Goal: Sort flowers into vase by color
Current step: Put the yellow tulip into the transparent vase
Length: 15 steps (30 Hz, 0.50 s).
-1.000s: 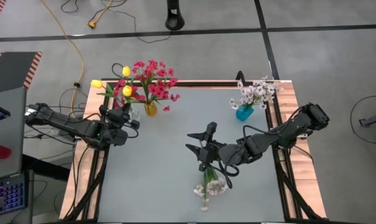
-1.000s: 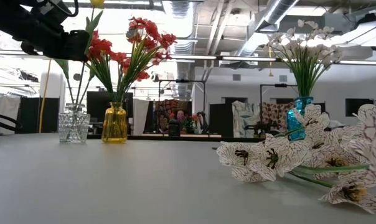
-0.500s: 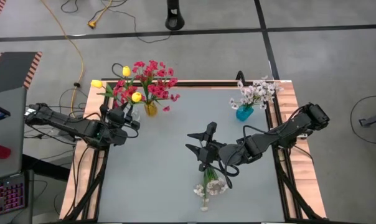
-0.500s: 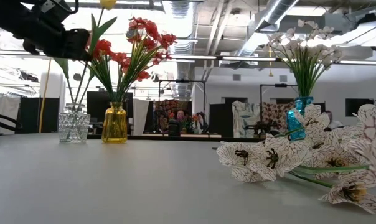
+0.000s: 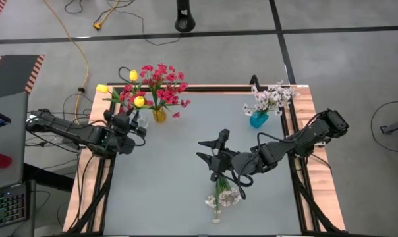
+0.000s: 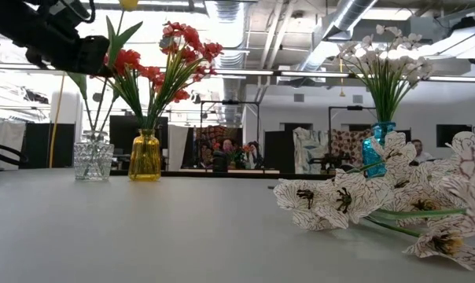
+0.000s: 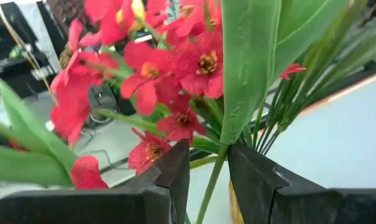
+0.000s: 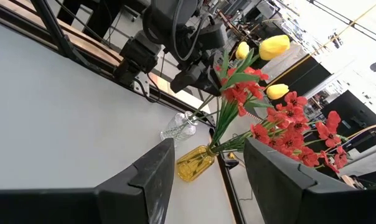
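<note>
My left gripper point(image 5: 130, 122) is raised at the table's far-left corner, part open around a yellow tulip point(image 5: 139, 101) beside the red-pink blossoms point(image 5: 163, 85). These stand in a yellow vase point(image 5: 159, 116). Two more yellow tulips point(image 5: 103, 88) stand with their stems in a clear glass vase point(image 6: 93, 157). White blossoms point(image 5: 271, 97) stand in a blue vase point(image 5: 258, 120). A bunch of white flowers point(image 5: 222, 196) lies flat on the table near its near edge. My right gripper point(image 5: 209, 149) hovers open over the table's middle, just beyond that bunch. My left gripper has the yellow tulip's green stem point(image 7: 211, 180) loose between its two fingers, just below the base of a broad leaf point(image 7: 250, 68). The fingers lie across the stem. The stem stands roughly upright with the bud point(image 6: 128, 4) above the gripper. Its lower end is hidden.
The three vases stand along the table's far edge, clear and yellow close together at the left, blue at the right. The raised wooden table rim point(image 5: 308, 105) frames the grey top. Bare tabletop point(image 5: 166, 184) lies between the vases and the white bunch. A person shows in the room beyond.
The yellow tulip at my left gripper has swayed: its bud swung toward the table's right and near side, then came part of the way back. My left gripper has shifted only slightly with it and opened partway around the stem.
</note>
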Each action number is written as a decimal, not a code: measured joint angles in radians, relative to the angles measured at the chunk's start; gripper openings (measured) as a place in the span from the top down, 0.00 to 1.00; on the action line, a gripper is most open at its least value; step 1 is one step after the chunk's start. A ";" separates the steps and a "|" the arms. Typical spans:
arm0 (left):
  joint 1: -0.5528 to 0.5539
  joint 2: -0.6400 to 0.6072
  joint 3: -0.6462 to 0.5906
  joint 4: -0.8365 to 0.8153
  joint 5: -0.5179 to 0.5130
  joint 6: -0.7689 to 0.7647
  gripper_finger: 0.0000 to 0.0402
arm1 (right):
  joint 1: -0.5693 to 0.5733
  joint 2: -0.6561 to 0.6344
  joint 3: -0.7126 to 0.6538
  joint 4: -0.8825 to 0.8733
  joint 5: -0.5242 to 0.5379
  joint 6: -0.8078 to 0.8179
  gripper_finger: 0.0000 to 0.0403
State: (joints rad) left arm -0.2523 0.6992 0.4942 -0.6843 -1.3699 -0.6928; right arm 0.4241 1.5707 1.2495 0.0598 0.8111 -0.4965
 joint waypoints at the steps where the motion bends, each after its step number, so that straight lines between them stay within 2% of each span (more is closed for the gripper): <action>1: 0.000 0.000 0.000 -0.016 0.000 -0.036 0.75 | -0.001 0.000 0.000 0.000 0.000 0.000 0.46; 8: 0.001 -0.016 0.000 -0.175 0.012 -0.369 0.70 | -0.001 0.000 0.000 0.000 0.000 0.000 0.46; 12: 0.025 -0.043 0.000 -0.309 0.098 -0.626 0.69 | -0.001 0.000 0.000 0.000 0.000 0.000 0.46; 15: 0.042 -0.062 0.000 -0.388 0.178 -0.725 0.69 | -0.001 0.000 0.000 0.000 0.000 0.000 0.46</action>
State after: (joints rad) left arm -0.2107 0.6372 0.4942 -1.0723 -1.1917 -1.4175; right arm 0.4236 1.5707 1.2495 0.0597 0.8110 -0.4961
